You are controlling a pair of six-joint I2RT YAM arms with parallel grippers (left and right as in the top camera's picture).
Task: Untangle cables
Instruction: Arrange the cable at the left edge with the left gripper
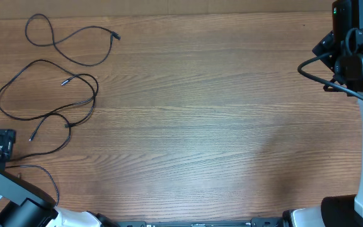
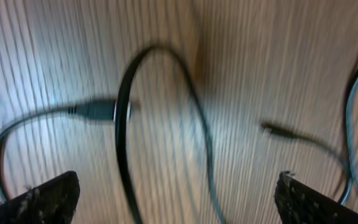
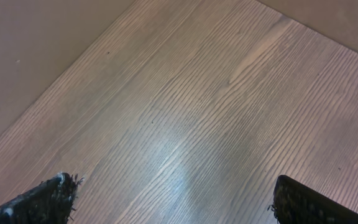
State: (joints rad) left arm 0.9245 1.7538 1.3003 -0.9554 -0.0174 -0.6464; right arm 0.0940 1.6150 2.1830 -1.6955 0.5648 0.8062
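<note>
Hovers left gripper (image 2: 178, 182), spread apart, over loose cables (image 1: 68, 125) near left edge of desk (image 1: 200, 126). Holds right gripper (image 3: 173, 183) apart too, gripping nothing.

My left wrist view is smeared: the cables (image 2: 122, 124) blur, and I can't tell which strand lies on top. Overhead, the left arm (image 1: 11, 192) is cut off at 8 o'clock.

Table (image 1: 219, 126) surface lies free across the middle and right; I can pass there. Cables (image 1: 68, 125) sprawl in loose loops over the far-left quarter. One loop sits under the wide-spread left gripper (image 2: 178, 199). The right arm (image 1: 358, 63) occupies the far-right corner.
</note>
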